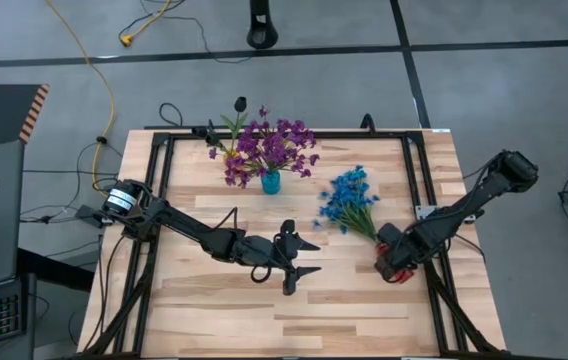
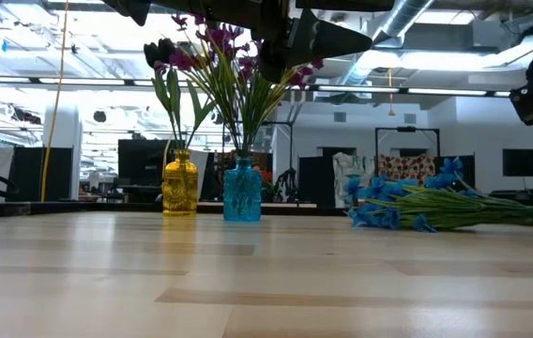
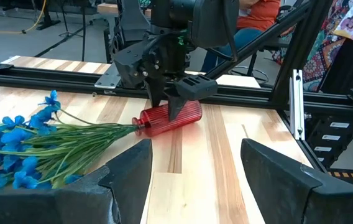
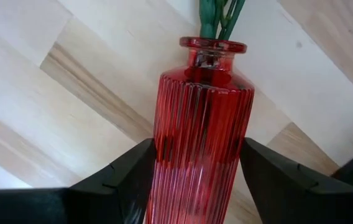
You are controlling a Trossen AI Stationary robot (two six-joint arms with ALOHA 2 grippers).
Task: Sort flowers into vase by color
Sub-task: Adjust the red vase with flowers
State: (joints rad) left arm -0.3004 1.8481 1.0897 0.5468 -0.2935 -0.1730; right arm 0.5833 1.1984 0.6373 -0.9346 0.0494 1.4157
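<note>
A red ribbed vase (image 3: 167,118) lies on its side on the table's right part. Blue flowers (image 1: 349,200) have their stems in its mouth (image 4: 214,45), and their blossoms (image 3: 15,155) rest on the wood. My right gripper (image 1: 394,262) stands over the vase, closed on it. My left gripper (image 1: 309,258) hovers open at mid-table, pointing toward the red vase and holding nothing. At the far middle, purple flowers (image 1: 274,148) stand in a blue vase (image 2: 241,191). A yellow vase (image 2: 179,183) beside it holds dark-blossomed sprigs. My right gripper pinches the red vase's ribbed body (image 4: 164,162) between its two fingers (image 4: 127,180), one on each long side, behind the shoulder. The fingers come from above, pointing down, and lie across the vase. The vase lies on the table with its mouth toward the blue blossoms.
Black frame rails (image 1: 159,200) run along the table's left, right and far edges. Bare wood (image 1: 264,320) stretches across the near half. A person in an orange top (image 3: 257,18) sits beyond the table's right side.
</note>
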